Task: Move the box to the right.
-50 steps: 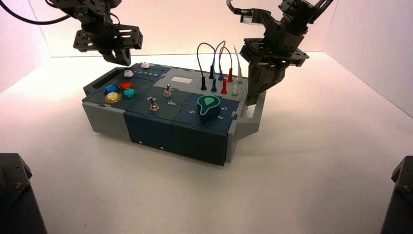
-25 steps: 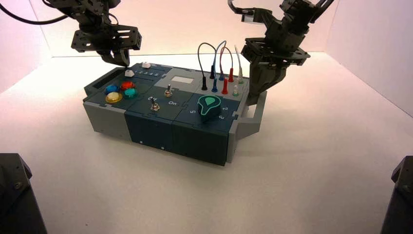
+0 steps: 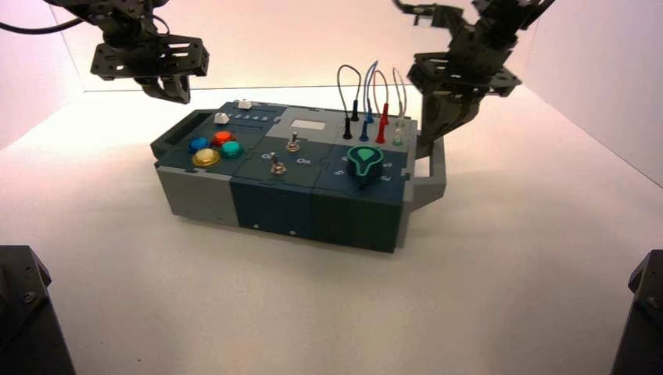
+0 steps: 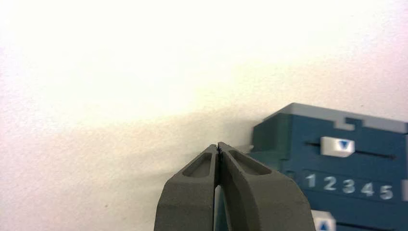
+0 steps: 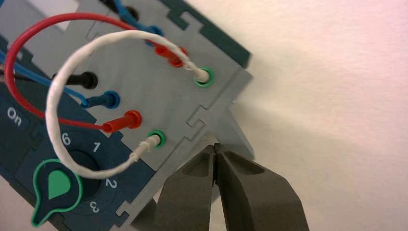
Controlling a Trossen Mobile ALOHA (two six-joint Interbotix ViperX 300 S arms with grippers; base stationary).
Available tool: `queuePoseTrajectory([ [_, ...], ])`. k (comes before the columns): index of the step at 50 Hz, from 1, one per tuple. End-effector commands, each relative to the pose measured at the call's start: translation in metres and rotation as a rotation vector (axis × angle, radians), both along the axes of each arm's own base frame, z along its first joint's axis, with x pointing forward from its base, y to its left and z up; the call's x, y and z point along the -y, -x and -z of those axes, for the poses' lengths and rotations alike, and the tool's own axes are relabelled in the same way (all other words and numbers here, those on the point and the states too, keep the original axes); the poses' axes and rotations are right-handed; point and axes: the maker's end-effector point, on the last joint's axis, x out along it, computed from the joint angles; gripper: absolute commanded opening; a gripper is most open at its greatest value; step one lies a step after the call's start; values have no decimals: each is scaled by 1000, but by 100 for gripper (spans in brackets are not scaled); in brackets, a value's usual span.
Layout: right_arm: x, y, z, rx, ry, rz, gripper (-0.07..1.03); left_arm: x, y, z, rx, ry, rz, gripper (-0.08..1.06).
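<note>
The box (image 3: pixel 274 207), dark blue and grey, stands on the white floor a little left of centre, its long side slightly turned. My right gripper (image 3: pixel 428 148) is shut, its tips tucked down between the box's right end and the grey end handle (image 3: pixel 435 176). The right wrist view shows those closed tips (image 5: pixel 215 148) beside the grey wire panel (image 5: pixel 144 72) and the handle (image 5: pixel 238 132). My left gripper (image 3: pixel 176 95) is shut with nothing in it and hangs above the floor off the box's rear left corner. In the left wrist view, its tips (image 4: pixel 218 147) are beside the box's slider corner (image 4: pixel 288 139).
On the box sit coloured buttons (image 3: pixel 215 147), two toggle switches (image 3: pixel 285 152), a green dial (image 3: pixel 365 160) and looped wires (image 3: pixel 367 86). White walls close in at the back and both sides. Dark arm bases (image 3: pixel 23 312) fill the front corners. Open floor lies right of the box.
The box has slid to the right and turned slightly, along with my right gripper at its end handle. My left gripper has drawn back up and to the left.
</note>
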Motion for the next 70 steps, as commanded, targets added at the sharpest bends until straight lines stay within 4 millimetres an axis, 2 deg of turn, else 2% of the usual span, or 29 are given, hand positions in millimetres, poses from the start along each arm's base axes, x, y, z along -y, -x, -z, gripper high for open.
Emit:
queuePoseTrajectory([
  [1, 18, -21, -24, 82, -15, 66, -2, 0, -4, -14, 40, 1, 3, -3],
  [18, 19, -19, -31, 91, -21, 64, -2, -1, 1, -17, 46, 3, 2, -3],
  [34, 13, -24, -80, 195, -71, 55, -2, 0, -8, -48, 124, 14, 3, -3],
  [36, 11, -25, -90, 211, -82, 53, -2, 1, -11, -56, 132, 19, 3, -3],
  [47, 10, -25, -102, 229, -92, 46, -2, 4, -17, -89, 166, 31, 12, -3],
  [52, 10, -26, -107, 248, -95, 49, -2, 3, -19, -110, 205, 39, 10, -3],
  [54, 10, -26, -112, 270, -99, 50, -2, 1, -20, -133, 245, 45, 7, -3],
  [56, 11, -27, -114, 274, -100, 51, -2, -1, -20, -141, 256, 46, 3, -3],
  [62, 11, -26, -118, 288, -103, 52, -2, -13, -11, -163, 260, 48, -18, -3],
  [70, 11, -26, -119, 296, -104, 53, -2, -29, 8, -181, 262, 18, -27, -3],
])
